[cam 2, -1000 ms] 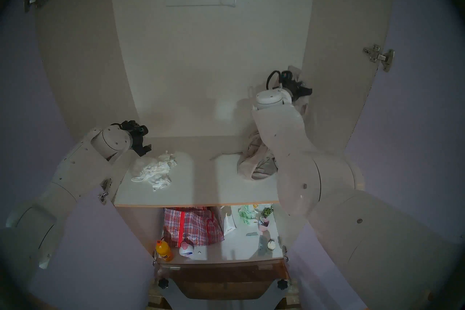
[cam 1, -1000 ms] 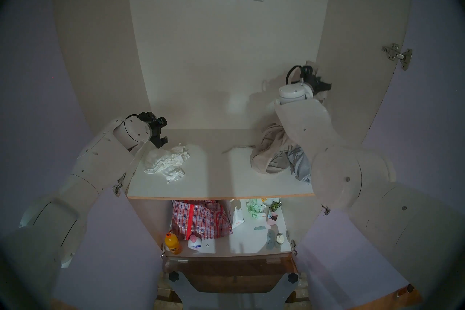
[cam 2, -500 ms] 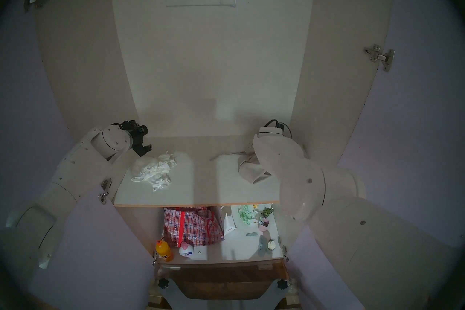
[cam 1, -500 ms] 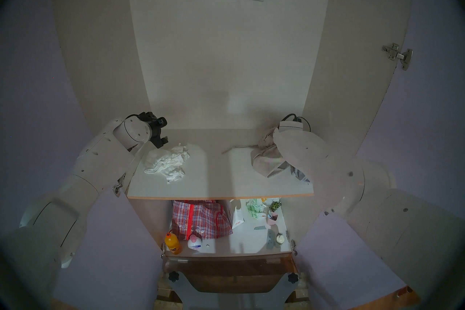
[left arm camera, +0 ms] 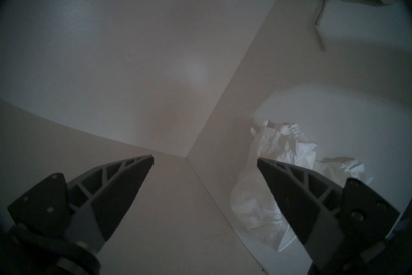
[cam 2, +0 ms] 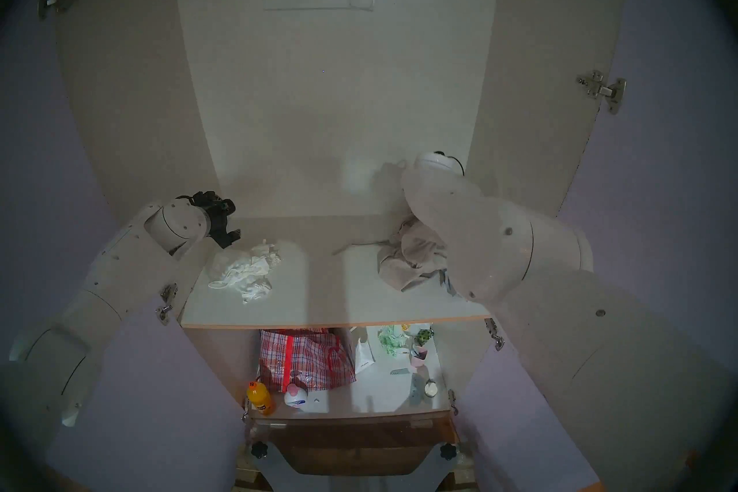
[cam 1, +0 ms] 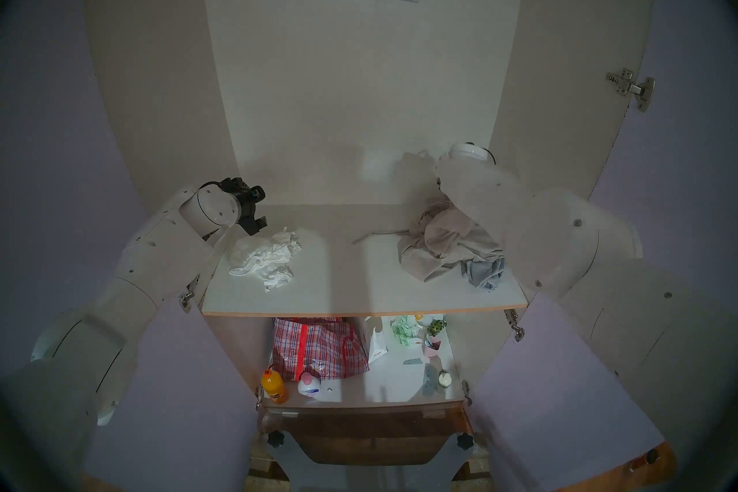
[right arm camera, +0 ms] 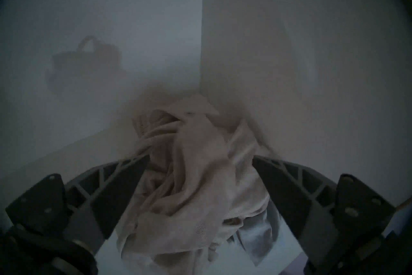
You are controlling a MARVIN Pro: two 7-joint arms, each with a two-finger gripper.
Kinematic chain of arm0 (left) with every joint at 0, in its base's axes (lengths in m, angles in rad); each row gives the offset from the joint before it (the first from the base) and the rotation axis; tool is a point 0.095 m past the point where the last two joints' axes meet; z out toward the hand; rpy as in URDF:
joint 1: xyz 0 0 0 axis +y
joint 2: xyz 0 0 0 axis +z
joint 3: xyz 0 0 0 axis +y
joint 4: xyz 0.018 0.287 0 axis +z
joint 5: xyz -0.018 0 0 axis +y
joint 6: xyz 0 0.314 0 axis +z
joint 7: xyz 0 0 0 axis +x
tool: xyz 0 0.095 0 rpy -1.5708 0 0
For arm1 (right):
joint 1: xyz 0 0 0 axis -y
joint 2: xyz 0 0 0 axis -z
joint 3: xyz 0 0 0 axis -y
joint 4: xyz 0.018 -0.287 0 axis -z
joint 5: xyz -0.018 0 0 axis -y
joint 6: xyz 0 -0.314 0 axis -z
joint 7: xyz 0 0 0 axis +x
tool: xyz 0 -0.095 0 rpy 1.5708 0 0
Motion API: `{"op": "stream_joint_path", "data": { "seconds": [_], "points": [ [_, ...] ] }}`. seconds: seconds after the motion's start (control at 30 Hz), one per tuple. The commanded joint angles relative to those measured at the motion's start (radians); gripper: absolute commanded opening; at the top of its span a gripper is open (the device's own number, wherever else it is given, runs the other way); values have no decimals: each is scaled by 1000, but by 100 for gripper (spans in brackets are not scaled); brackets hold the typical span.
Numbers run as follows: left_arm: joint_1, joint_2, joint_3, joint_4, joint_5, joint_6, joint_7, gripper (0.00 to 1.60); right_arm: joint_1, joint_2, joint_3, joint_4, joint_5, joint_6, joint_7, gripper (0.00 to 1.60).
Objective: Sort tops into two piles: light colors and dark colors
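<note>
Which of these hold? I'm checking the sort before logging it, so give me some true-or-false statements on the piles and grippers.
1. The white top lies on the upper shelf near the left gripper. True.
2. The left gripper holds the white top. False: it is open and empty.
3. The beige-taupe knit overlaps the grey-blue top. True.
4. The right gripper is clamped on the knit. False: its jaws stand open around it.
5. The red plaid bag is on the upper shelf. False: it is below.

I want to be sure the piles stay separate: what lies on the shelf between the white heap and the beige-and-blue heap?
Mostly bare shelf separates the white heap from the beige-and-blue heap; only the beige top's thin cord trails into it, seen in both head views.
</note>
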Motion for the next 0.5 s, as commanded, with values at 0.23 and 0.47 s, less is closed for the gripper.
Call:
{"op": "stream_joint_path", "data": {
  "seconds": [0.23,0.47],
  "points": [
    [-33,1,-12,-21,-2,-2,-1,160,-66,-67,-198,3,-218,-149,136,160],
    [-33,0,-12,-20,-2,-3,1,160,-172,-41,-252,-30,-375,-360,159,160]
  ]
}}
